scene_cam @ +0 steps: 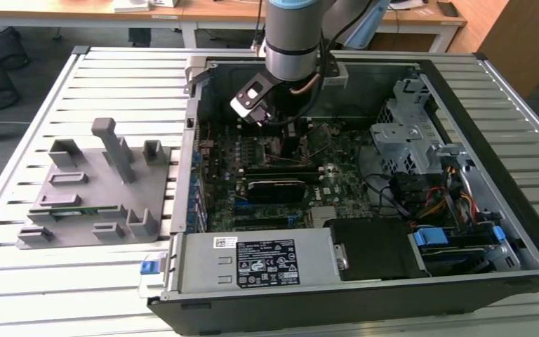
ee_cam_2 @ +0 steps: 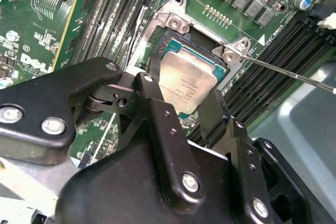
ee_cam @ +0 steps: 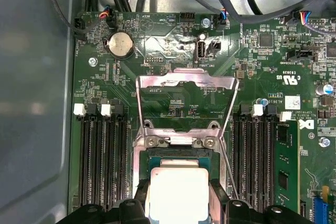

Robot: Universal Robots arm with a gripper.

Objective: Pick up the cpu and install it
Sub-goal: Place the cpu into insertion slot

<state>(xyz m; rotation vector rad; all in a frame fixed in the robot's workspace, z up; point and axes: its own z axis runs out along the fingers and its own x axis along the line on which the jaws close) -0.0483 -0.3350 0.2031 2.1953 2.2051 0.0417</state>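
Exterior view: high, angled down; open black computer case point(scene_cam: 344, 312) on slatted metal table point(scene_cam: 110, 77). Both wrist views: close above green motherboard point(ee_cam_2: 31, 35) point(ee_cam: 262, 77), sharing steel-framed socket point(ee_cam_2: 173, 22) point(ee_cam: 178, 140), silver-topped square cpu point(ee_cam_2: 186, 85) point(ee_cam: 178, 195).

cpu point(ee_cam_2: 186, 80) shiny metal, pincer point(ee_cam_2: 178, 96) matt blk

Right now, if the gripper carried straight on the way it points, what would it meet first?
Most likely the open socket: the gripper points down at it, holding the cpu over or in it. Remaining gap is unclear.
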